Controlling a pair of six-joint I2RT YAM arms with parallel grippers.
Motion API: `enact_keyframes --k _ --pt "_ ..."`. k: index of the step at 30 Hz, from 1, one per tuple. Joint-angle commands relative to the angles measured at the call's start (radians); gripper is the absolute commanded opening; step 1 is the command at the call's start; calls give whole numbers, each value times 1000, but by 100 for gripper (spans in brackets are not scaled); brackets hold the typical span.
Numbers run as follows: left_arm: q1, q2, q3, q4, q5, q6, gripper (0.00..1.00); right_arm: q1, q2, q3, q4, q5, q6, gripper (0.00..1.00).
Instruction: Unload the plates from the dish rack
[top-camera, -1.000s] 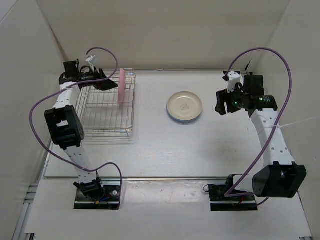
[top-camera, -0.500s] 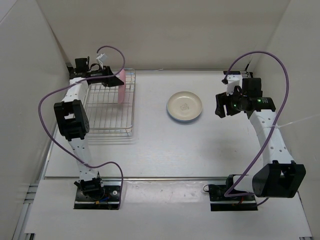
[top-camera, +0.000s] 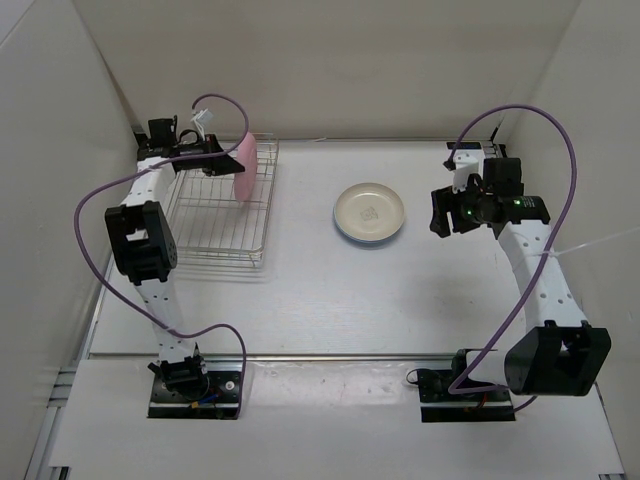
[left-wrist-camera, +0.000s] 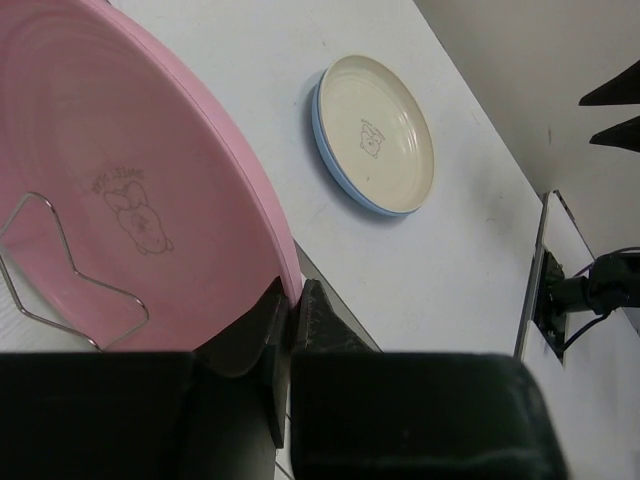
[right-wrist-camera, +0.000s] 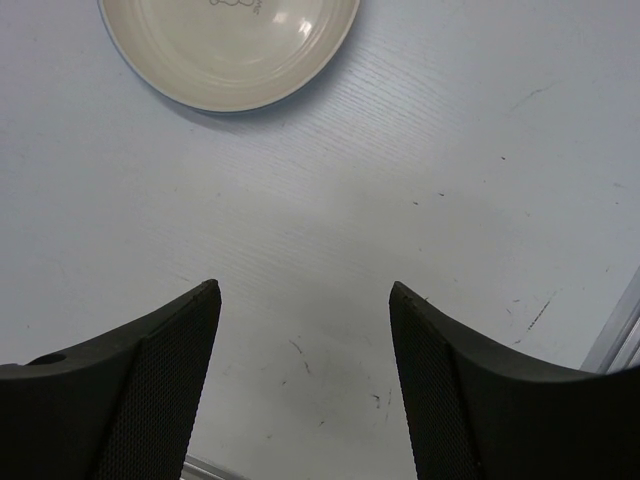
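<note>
Left side: silver wire-grid dish rack is sitting on the white desk in the far-left corner. Pink round shallow plate is standing on edge at the rack's far right side. Can't tell whether it's clearing the wires; one wire loop is crossing in front of it in the left wrist view.

Left fingers are pinching the pink plate's raised rim, one finger on each face.

Handling, my read: it's looking rigid, smooth and light, and likely breakable or at least noisy if dropped. The glossy rim is probably slippery, so a pinch biting well past the lip is looking like the safe hold. A single-point rim grip is going to let it swing.

Orientation: the disc plane is running near-to-far in the top view, close to vertical and leaning slightly. The printed concave face is facing the left wrist camera. No long axis as such, since it's round; only the thin edge is showing from above.

Centre: cream round plate is lying flat, face up, nested on the light blue plate, well apart from the rack.

Right side: right fingers are spread wide, holding nothing, hovering just beside that stack.
</note>
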Motion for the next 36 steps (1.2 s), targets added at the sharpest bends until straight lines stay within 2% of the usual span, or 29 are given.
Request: enact_keyframes --k 1,8,14,18,20,21,22,24,25,27,28,29,31,33,34,36 --pt "-5 -124 -13 17 14 8 11 0 -38 -7 38 -13 7 72" --pt "-5 -181 -13 33 14 -49 11 0 -47 -16 38 -23 7 72" --pt "-5 -333 -13 28 -40 -75 11 0 -57 -25 38 -43 16 72" --pt "-17 -405 153 -203 -75 55 11 0 -32 21 27 -57 48 71" --pt "-82 -474 217 -387 -139 220 11 0 -2 96 -20 -85 67 70" --pt "-112 -506 217 -434 -229 278 11 -11 20 163 -43 -108 76 70" --pt "-192 -582 190 -469 -286 379 11 -21 31 198 -65 -129 87 70" --pt "-296 -662 84 -535 -493 457 11 -34 54 271 -138 -201 87 70" --pt "-420 -736 43 -552 -644 524 11 -34 78 342 -169 -220 76 70" --pt "-555 -805 -89 -580 -800 570 11 -43 115 403 -255 -258 53 70" --pt "-621 -840 -140 -580 -954 593 11 -43 126 454 -285 -281 29 70" --pt "-757 -898 -245 -580 -1047 631 11 -43 136 476 -331 -321 19 70" --pt "-852 -916 -318 -626 -1258 665 11 -43 156 524 -361 -356 19 70" --pt "-944 -916 -385 -678 -1381 693 11 -43 157 545 -388 -378 7 70" --pt "-977 -916 -399 -707 -1502 693 11 -43 157 559 -388 -388 -17 70" --pt "-1060 -907 -408 -756 -1598 716 11 -14 147 571 -430 -389 -45 70"
